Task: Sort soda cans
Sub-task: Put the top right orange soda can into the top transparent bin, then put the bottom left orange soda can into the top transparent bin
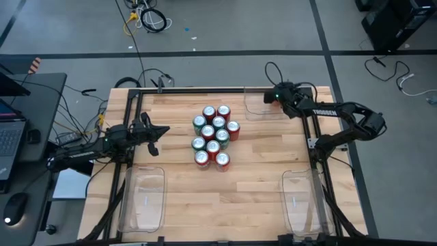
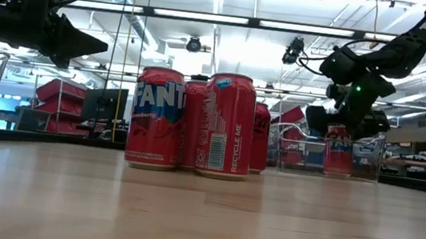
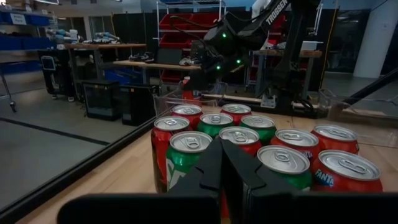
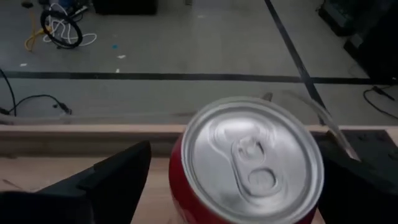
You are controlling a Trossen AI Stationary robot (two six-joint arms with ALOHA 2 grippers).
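Soda cans [image 1: 214,137] sit bunched mid-worktop [image 1: 259,198] from above, left gripper [image 1: 162,131] just beside them, right gripper [image 1: 271,96] over the far-right bin [image 1: 256,111]. Low down, a red can [image 2: 339,151] stands in that bin. Left wrist: fingers [image 3: 208,171] pinched together. Right wrist: fingers [image 4: 118,171] spread wide either side of the red can.

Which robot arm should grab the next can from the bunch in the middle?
Probably right: the left gripper, shut, points at the cans from close by but keeps still. The right gripper is off at a far bin, open around a red can.
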